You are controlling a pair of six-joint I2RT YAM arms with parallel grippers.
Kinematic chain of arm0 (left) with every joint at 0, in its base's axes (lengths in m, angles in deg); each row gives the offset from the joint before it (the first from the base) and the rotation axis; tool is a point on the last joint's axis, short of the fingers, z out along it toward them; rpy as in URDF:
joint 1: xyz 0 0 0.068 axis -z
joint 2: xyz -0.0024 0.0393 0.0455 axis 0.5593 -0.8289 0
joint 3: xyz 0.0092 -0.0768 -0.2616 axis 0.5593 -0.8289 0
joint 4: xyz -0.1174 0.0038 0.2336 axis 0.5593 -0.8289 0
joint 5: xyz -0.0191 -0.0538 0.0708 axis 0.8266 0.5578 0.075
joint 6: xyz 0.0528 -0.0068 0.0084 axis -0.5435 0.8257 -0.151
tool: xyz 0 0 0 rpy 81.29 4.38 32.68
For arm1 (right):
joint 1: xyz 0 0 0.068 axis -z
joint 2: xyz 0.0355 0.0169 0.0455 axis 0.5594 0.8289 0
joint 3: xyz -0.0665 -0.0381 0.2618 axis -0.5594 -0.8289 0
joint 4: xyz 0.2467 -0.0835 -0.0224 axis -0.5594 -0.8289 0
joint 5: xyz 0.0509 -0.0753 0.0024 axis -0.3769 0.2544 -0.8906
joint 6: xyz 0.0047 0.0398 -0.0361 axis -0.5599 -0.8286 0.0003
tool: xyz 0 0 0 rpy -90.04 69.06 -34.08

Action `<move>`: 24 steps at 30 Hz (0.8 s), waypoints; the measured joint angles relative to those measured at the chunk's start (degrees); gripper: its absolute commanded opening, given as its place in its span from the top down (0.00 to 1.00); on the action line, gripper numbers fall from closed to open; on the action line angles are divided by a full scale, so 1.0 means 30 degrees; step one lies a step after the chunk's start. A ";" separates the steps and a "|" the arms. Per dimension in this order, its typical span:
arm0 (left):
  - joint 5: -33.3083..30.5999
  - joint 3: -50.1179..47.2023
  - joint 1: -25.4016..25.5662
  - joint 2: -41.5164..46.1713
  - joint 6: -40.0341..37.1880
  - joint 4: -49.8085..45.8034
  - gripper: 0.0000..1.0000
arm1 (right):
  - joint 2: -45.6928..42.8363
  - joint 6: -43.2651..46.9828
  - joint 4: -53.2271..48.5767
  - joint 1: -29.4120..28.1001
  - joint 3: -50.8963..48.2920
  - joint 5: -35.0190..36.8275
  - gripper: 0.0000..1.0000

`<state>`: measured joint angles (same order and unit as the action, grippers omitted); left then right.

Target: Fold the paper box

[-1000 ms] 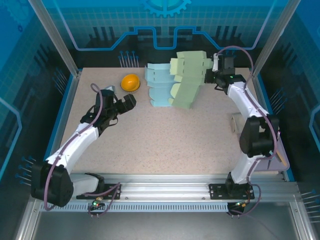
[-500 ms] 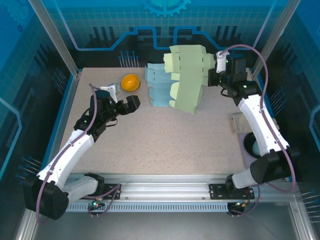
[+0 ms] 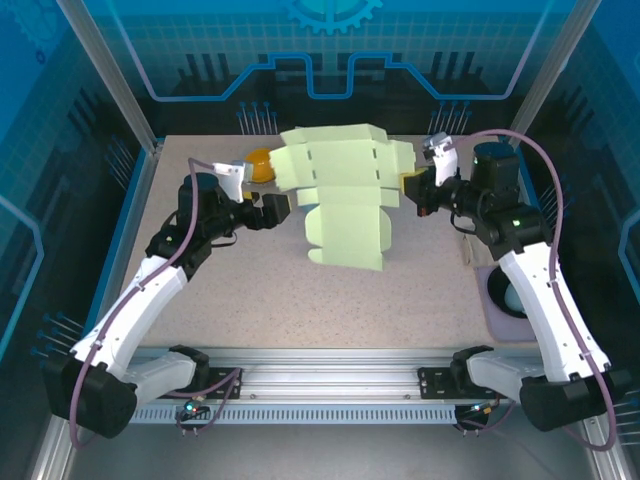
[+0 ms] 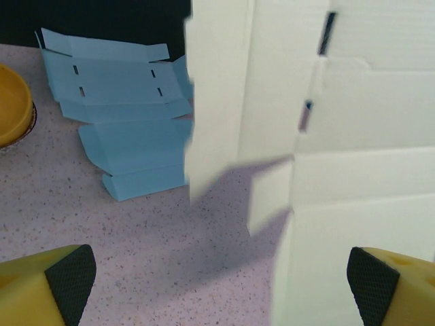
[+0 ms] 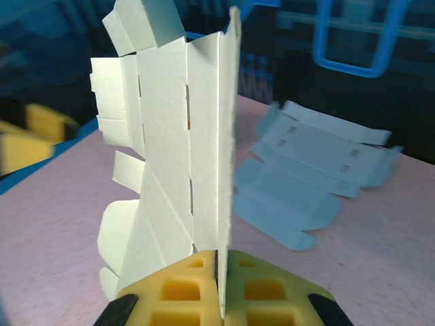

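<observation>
Paper sheet partly screens blue blank and orange bowl.

Overhead, wrist close-ups sharing paper box

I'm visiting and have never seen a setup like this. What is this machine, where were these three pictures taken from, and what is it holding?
These are two robot arms bolted at the near edge of a speckled table, each ending in a two-finger gripper. One picture looks down from above and behind them; the other two come from small cameras on the wrists, looking out past each arm's own fingers. The right gripper is shut on the edge of a pale green flat box blank, holding it upright above the table. The left gripper stands open near its opposite edge. On the table lie a blue box blank and an orange bowl. The job is folding the box.
</observation>
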<state>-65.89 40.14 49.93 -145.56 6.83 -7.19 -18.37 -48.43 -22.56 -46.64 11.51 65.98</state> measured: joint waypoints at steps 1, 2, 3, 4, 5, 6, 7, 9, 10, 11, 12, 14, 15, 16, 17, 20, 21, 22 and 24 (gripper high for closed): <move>0.0073 -0.0007 0.0000 0.0000 -0.0255 -0.0022 0.01 | -0.0189 0.0233 -0.0015 -0.0022 -0.0087 -0.0794 1.00; 0.0240 -0.0007 0.0000 0.0000 -0.0415 -0.0022 0.01 | -0.0313 0.0444 -0.0029 -0.0044 -0.0117 -0.1501 1.00; 0.0364 -0.0007 0.0000 0.0029 -0.0583 -0.0015 0.01 | -0.0393 0.0699 -0.0036 -0.0051 -0.0124 -0.2164 1.00; 0.0503 -0.0022 0.0000 0.0117 -0.0736 0.0007 0.01 | -0.0452 0.0947 -0.0036 -0.0051 -0.0124 -0.2761 1.00; 0.0605 -0.0066 0.0000 0.0277 -0.0816 0.0073 0.04 | -0.0488 0.1173 -0.0087 -0.0051 -0.0124 -0.3300 1.00; 0.0707 -0.0146 0.0000 0.0459 -0.0860 0.0160 0.05 | -0.0495 0.1355 -0.0109 -0.0051 -0.0124 -0.3730 1.00; 0.0823 -0.0306 0.0000 0.0750 -0.0918 0.0372 0.12 | -0.0495 0.1545 -0.0168 -0.0066 -0.0124 -0.4167 1.00; 0.1078 -0.0758 0.0000 0.1435 -0.1027 0.0780 0.26 | -0.0495 0.1778 -0.0321 -0.0073 -0.0124 -0.4728 1.00; 0.1268 -0.1027 0.0000 0.1792 -0.0998 0.1042 0.36 | -0.0495 0.1865 -0.0364 -0.0073 -0.0124 -0.4911 1.00; 0.1464 -0.1362 0.0000 0.2171 -0.0984 0.1464 0.49 | -0.0495 0.1938 -0.0408 -0.0073 -0.0131 -0.5093 1.00; 0.1603 -0.1654 0.0000 0.2470 -0.0816 0.1814 0.61 | -0.0495 0.1982 -0.0423 -0.0073 -0.0146 -0.5187 1.00; 0.1851 -0.2295 0.0000 0.3082 -0.0634 0.2477 0.81 | -0.0495 0.2025 -0.0466 -0.0087 -0.0182 -0.5238 1.00; 0.1916 -0.2492 0.0000 0.3286 -0.0503 0.2579 0.86 | -0.0495 0.2025 -0.0466 -0.0087 -0.0204 -0.5209 0.97; 0.1974 -0.2594 0.0000 0.3446 -0.0357 0.2594 0.89 | -0.0495 0.2011 -0.0474 -0.0087 -0.0219 -0.5122 0.85; 0.2047 -0.2623 0.0007 0.3541 -0.0219 0.2601 0.91 | -0.0495 0.1902 -0.0474 -0.0095 -0.0219 -0.4954 0.80; 0.1989 -0.2623 0.0073 0.3752 0.0641 0.2259 0.93 | -0.0648 0.1545 -0.0495 -0.0168 -0.0240 -0.3650 0.54; 0.1974 -0.2623 0.0073 0.3781 0.0896 0.2040 0.94 | -0.0721 0.1362 -0.0532 -0.0168 -0.0248 -0.3162 0.49; 0.1974 -0.2623 0.0073 0.3803 0.1246 0.1734 0.95 | -0.0852 0.1253 -0.0597 -0.0175 -0.0248 -0.2528 0.44; 0.2033 -0.2776 0.0095 0.3883 0.1872 0.1100 0.98 | -0.1107 0.0976 -0.0743 -0.0175 -0.0255 -0.1304 0.29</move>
<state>-59.79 31.81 50.22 -133.91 12.45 -3.89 -21.69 -45.50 -24.79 -47.16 10.75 62.07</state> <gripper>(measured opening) 0.076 0.613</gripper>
